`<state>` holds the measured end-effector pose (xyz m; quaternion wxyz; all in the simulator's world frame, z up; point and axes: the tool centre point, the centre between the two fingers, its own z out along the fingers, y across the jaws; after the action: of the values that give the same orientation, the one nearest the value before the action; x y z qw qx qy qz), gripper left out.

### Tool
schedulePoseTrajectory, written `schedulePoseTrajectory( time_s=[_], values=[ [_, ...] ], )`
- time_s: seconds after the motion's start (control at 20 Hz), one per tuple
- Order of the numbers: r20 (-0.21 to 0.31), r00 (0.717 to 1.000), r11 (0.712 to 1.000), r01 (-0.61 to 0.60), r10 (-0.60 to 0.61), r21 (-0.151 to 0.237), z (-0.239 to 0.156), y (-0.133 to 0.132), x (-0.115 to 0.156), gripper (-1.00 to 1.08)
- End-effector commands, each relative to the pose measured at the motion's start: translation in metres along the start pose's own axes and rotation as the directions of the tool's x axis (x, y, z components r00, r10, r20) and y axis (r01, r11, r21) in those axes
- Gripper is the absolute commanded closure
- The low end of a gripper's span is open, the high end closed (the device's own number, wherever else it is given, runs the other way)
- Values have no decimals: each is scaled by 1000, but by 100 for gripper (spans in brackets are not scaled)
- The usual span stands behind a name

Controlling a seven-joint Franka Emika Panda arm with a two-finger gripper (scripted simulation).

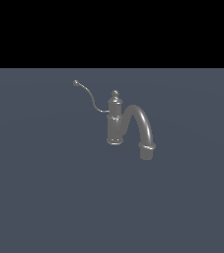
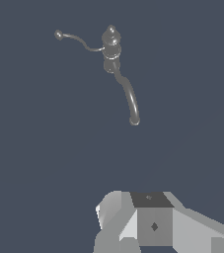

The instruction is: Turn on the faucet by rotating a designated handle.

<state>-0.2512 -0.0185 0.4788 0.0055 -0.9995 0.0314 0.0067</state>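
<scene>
The faucet [image 1: 114, 123] is a small dark-grey tap that stands upright on the flat grey floor. Its column carries a ball finial [image 1: 115, 93], and a thick arched spout [image 1: 143, 123] bends down toward the exterior view's right. The handle [image 1: 90, 97] is a thin S-curved lever that rises from the column toward the exterior view's left and ends in a small ball tip [image 1: 76, 83]. In the wrist view I look down on the faucet [image 2: 111, 47], the handle [image 2: 79, 41] and the spout [image 2: 129, 95]. My gripper [image 2: 150, 215] shows only partly at the frame edge, well away from the faucet. It is out of the exterior view.
The faucet stands on a plain grey-blue floor [image 1: 44, 197]. A black band lies beyond the floor's far edge [image 1: 111, 68].
</scene>
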Motion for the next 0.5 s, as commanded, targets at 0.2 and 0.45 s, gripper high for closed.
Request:
schedulePoseTrajectory(
  time_s=[0.2, 0.45],
  values=[
    [-11, 1000, 1000, 4, -4, -3, -2, -1, 4, 108],
    [-37, 999, 1000, 14, -15, -12, -8, -4, 13, 108]
  ],
)
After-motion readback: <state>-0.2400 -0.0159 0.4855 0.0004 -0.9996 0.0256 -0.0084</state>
